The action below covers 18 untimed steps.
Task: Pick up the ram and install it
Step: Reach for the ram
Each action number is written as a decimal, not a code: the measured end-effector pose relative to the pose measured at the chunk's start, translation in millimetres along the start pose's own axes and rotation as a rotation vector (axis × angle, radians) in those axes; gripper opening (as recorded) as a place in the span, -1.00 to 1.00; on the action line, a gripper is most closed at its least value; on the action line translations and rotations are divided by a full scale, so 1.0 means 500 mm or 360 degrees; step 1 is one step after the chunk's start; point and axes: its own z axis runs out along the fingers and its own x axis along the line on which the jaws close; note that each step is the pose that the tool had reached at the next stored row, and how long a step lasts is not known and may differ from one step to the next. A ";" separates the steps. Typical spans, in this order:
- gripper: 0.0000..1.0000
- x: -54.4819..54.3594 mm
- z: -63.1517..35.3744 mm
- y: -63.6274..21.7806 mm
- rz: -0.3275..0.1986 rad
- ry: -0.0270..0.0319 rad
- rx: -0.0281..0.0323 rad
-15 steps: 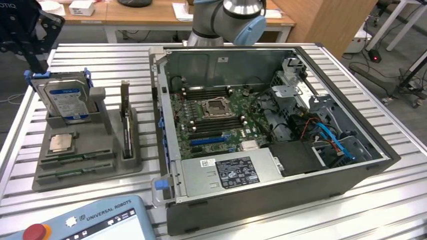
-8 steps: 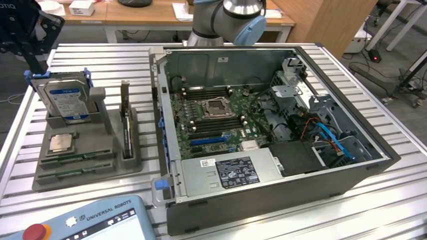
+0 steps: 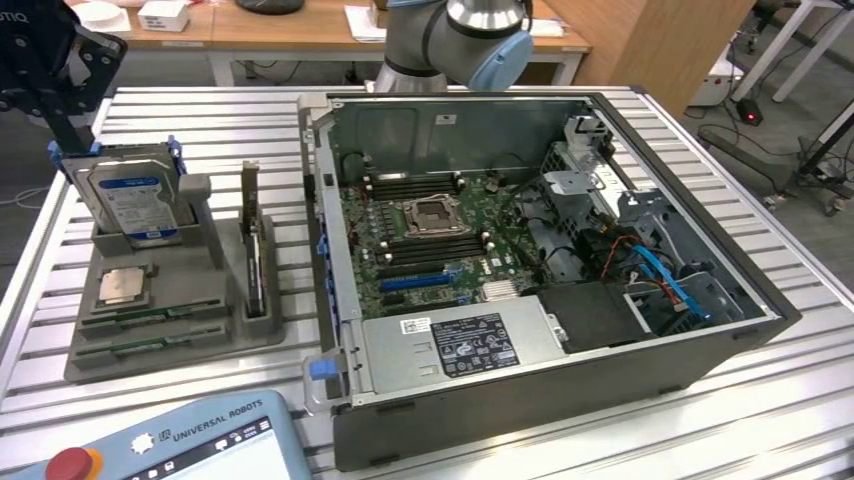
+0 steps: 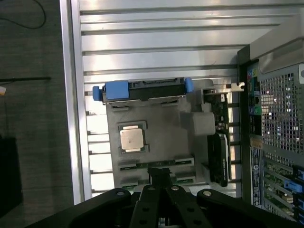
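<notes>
Looking round the room now: a silver table of ribbed aluminium slats (image 3: 747,400) takes up the foreground, its slats catching a bright glare. Behind it runs a light wooden desk (image 3: 267,30) on white legs, with a small white box (image 3: 163,14) and some white papers (image 3: 363,22) on top. At the exterior view's right, a tall light-wood panel (image 3: 641,40) stands upright. Past the table's edge there's grey floor (image 3: 814,215), black cables (image 3: 774,150) trailing over it, and a little black box with a red light (image 3: 750,112) glowing. In the wrist view, a thin black cord (image 4: 23,21) loops across the dark floor.
</notes>
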 end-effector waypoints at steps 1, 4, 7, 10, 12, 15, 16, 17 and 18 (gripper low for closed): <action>-0.80 0.000 0.000 -0.002 0.0000 0.00001 0.00000; -0.80 0.000 0.000 -0.006 0.0000 0.00000 0.00000; -0.80 0.000 0.000 -0.006 0.0000 0.00000 0.00000; -0.80 0.000 0.000 -0.006 0.0000 0.00000 0.00001; -0.80 0.000 0.000 -0.006 0.0000 0.00000 0.00000; -0.80 0.000 0.000 -0.006 0.0000 -0.00001 0.00000; -0.80 -0.001 0.000 -0.006 0.0000 0.00000 0.00000; -0.80 -0.001 0.000 -0.006 0.0000 0.00000 0.00001; -0.80 -0.001 0.000 -0.006 0.0000 0.00001 0.00001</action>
